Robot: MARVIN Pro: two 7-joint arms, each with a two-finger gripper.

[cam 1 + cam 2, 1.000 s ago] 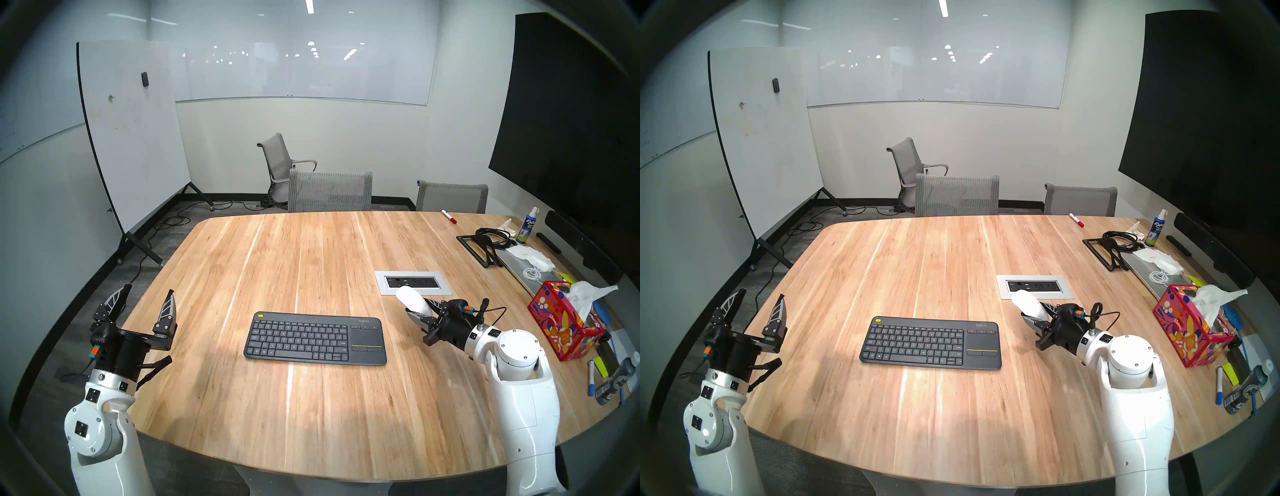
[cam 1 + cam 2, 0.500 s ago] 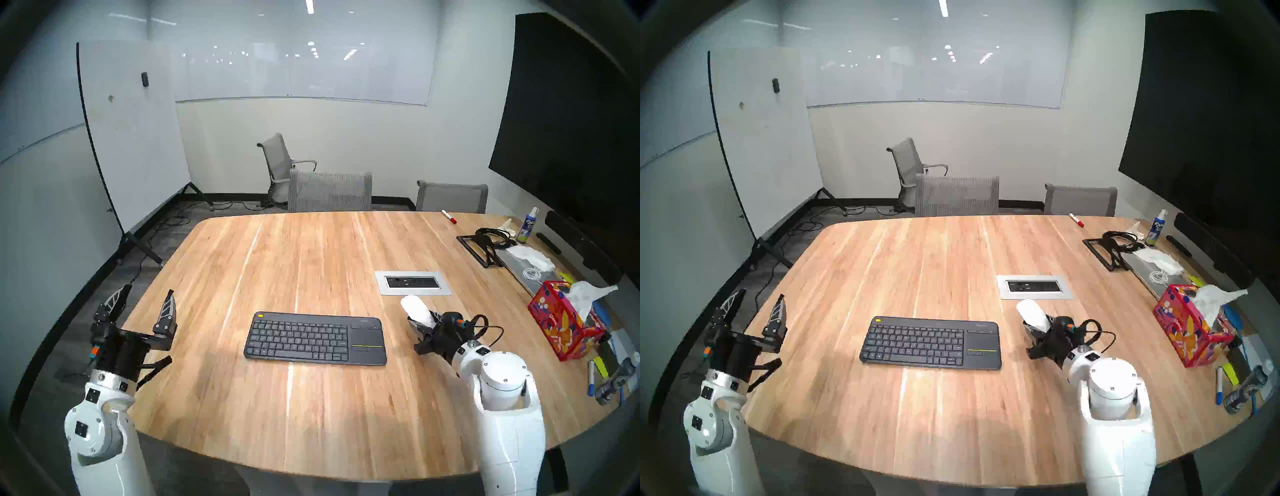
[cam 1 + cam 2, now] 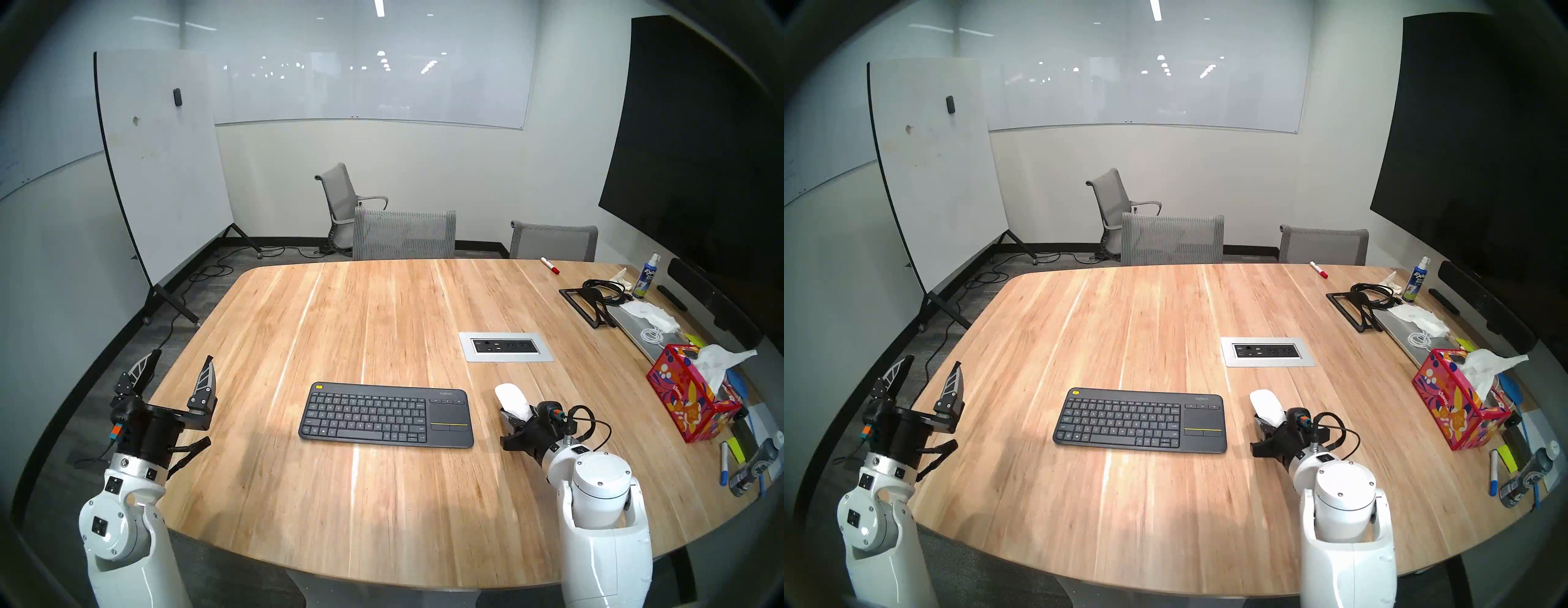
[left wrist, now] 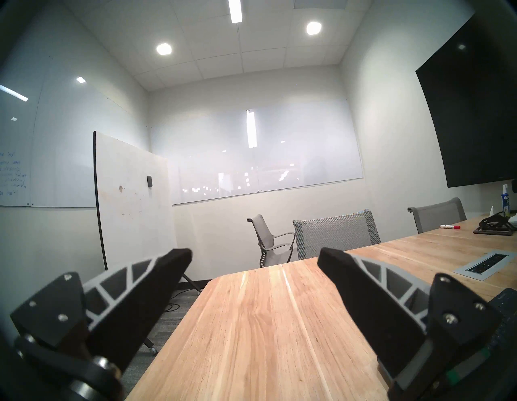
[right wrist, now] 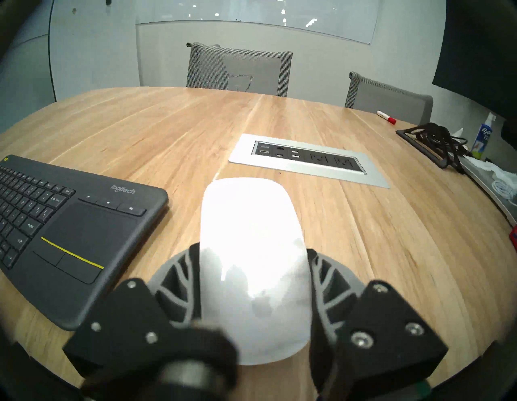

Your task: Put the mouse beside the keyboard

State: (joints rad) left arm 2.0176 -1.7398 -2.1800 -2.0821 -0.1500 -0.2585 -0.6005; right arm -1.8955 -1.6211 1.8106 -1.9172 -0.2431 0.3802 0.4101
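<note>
The dark grey keyboard point(image 3: 386, 415) point(image 3: 1140, 420) point(image 5: 70, 229) lies flat on the wooden table point(image 3: 382, 305), its touchpad end to the right. The glossy white mouse point(image 3: 512, 399) point(image 3: 1267, 406) point(image 5: 251, 252) is held just right of the touchpad, low over the table. My right gripper point(image 3: 515, 412) point(image 3: 1269, 420) point(image 5: 253, 268) is shut on the mouse, one finger on each long side. My left gripper point(image 3: 176, 367) point(image 3: 926, 373) point(image 4: 254, 257) hangs open and empty at the table's left edge.
A silver power outlet plate point(image 3: 505, 347) is set into the table behind the mouse. At the right stand a red tissue box point(image 3: 689, 397), a laptop point(image 3: 649, 335) with tissues, cables, a spray bottle point(image 3: 645, 276) and markers. Grey chairs point(image 3: 404, 234) stand behind the table.
My right gripper has carried the mouse nearer and lower, from in front of the outlet plate to beside the keyboard's touchpad end. The left arm has not moved.
</note>
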